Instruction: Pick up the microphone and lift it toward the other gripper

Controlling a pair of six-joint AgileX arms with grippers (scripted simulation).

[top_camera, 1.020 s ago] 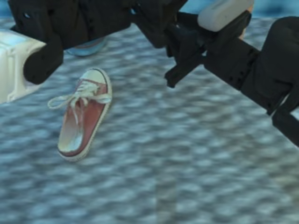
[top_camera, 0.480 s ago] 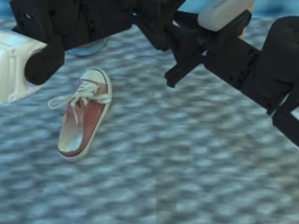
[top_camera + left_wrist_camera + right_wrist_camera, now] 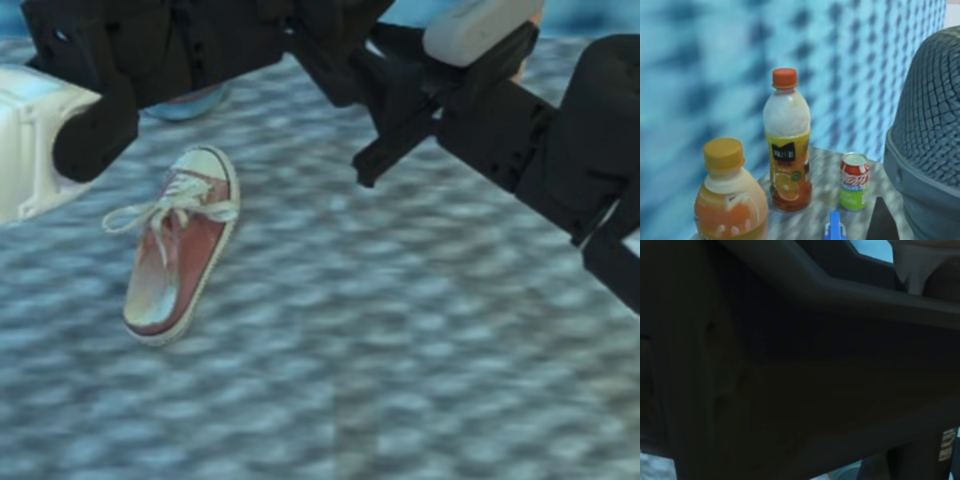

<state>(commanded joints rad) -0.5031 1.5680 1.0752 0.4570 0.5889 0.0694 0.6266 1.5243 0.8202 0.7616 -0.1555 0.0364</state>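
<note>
The grey mesh-headed microphone (image 3: 932, 135) looks light and rigid — best pinched on its slim handle, unseen here — jaws' state: cannot tell.

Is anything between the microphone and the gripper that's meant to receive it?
Nothing visible does. In the left wrist view the microphone looms close, with the bottles and the can standing farther off. The right wrist view is dark.
</note>
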